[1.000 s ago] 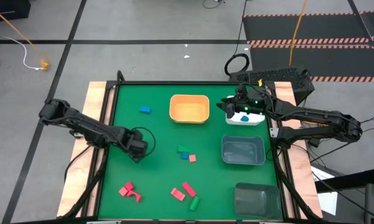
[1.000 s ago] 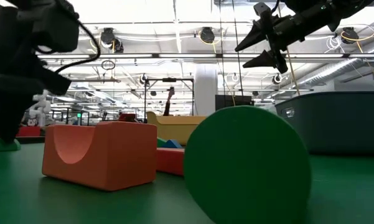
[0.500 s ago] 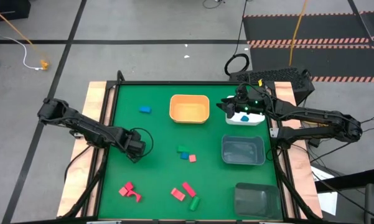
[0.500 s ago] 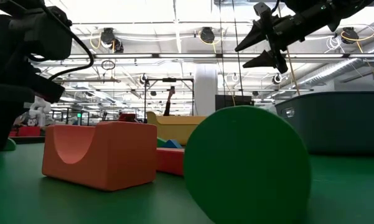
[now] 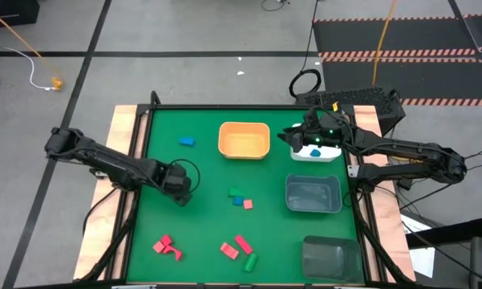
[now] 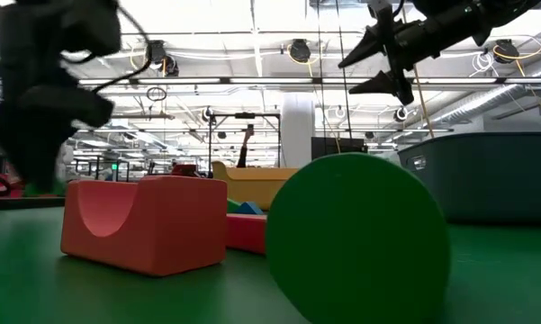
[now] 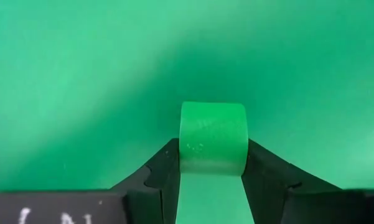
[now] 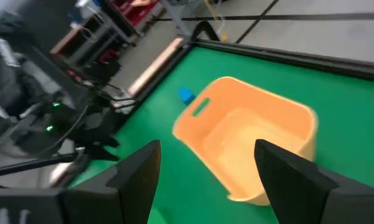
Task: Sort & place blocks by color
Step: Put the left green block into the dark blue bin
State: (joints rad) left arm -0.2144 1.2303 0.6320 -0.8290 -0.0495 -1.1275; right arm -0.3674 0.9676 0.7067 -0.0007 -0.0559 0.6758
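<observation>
My left gripper [image 5: 180, 193] stands over the mat's left middle, pointing down, shut on a small green block [image 7: 212, 138]. In the low view that arm [image 6: 38, 135] shows at the far left. My right gripper [image 5: 293, 138] hangs open and holds nothing, high above the white bin [image 5: 327, 154]; its forked fingers also show in the low view [image 6: 378, 63]. Loose blocks lie on the mat: a blue one [image 5: 187, 142], a green, blue and red cluster [image 5: 240, 197], red ones [image 5: 167, 247] [image 5: 236, 246], and a green one [image 5: 250, 262]. My left gripper pinches the green block by two opposite sides [image 7: 184, 149] between its two fingers. The fingers come from above, pointing down. The block's rounded end sticks out past the fingertips, and it hangs just clear of the mat.
An orange bin [image 5: 244, 140] stands at the far middle. A grey bin [image 5: 313, 194] is at the right and a dark bin [image 5: 330, 257] at the near right. In the low view a red arch block [image 6: 144, 225] and a big green disc [image 6: 358, 238] stand close to the camera.
My left gripper has risen from the mat and shifted a little toward the table's right. The green block that lay under it has come up with it.
</observation>
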